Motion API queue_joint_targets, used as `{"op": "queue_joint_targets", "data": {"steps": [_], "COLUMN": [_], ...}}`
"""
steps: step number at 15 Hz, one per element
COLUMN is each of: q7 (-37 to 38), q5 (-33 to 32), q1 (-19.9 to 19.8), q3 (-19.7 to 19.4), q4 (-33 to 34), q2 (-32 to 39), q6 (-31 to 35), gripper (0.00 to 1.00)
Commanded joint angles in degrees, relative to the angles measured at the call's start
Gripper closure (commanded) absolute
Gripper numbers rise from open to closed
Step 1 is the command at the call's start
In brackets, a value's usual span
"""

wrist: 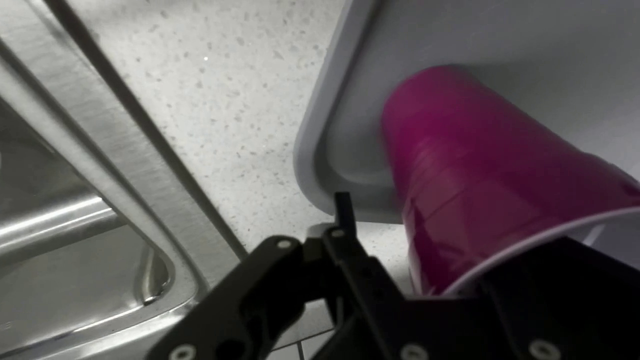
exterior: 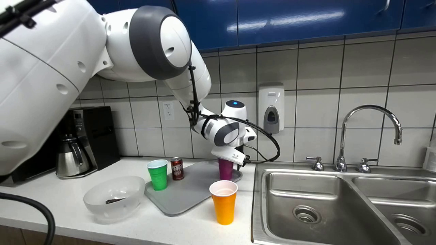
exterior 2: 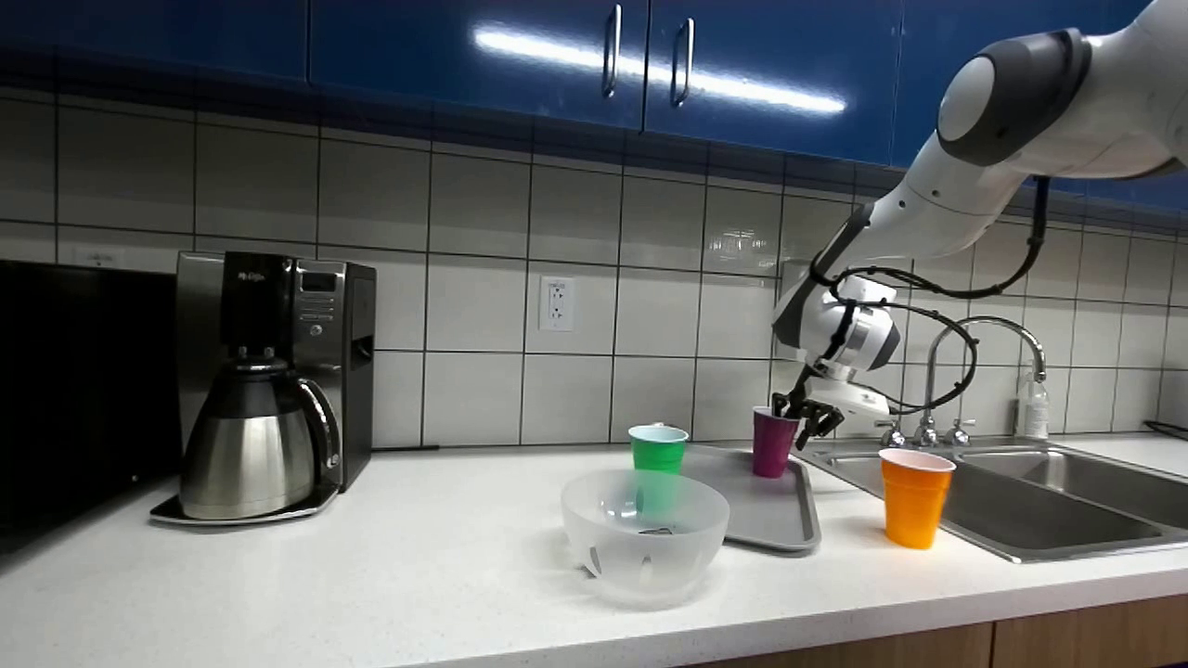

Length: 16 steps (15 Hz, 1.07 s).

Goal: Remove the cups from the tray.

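A kitchen, whether home or workplace unclear
Blue cupboards (exterior 2: 478,83) hang on a tiled wall (exterior 2: 473,301) above a white counter (exterior 2: 445,557) with steel double sink (exterior: 369,204), arched tap (exterior: 343,143) and coffee maker (exterior 2: 320,357).

Three cups (exterior: 224,207), one tray (exterior: 187,194), one bowl (exterior: 110,209), one can (exterior: 177,169).

I see the green cup (exterior: 158,177) and purple cup (wrist: 465,145) on the tray (exterior: 185,199), the orange cup (exterior 2: 912,506) off it.
All three stand mouth up, pale-rimmed; before me the grey tray lies flat, round-cornered, green near one side, purple by a corner across from it, orange apart, near its edge.
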Motion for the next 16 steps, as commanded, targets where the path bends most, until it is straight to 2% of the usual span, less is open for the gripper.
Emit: {"op": "queue_joint_targets", "data": {"steps": [1,3,16], "q7": [0.73,0.76,0.85], "q5": [-1.9,-1.99,-1.31], "q1": [-1.72,-1.66,-1.64], "q3": [1.91,1.96,2.4], "q4": [1.55,1.23,-2.76], "q2": [0.67,0.42,-4.66], "q6": [-0.79,-0.68,0.59], "gripper": [0.89,1.0,0.99]}}
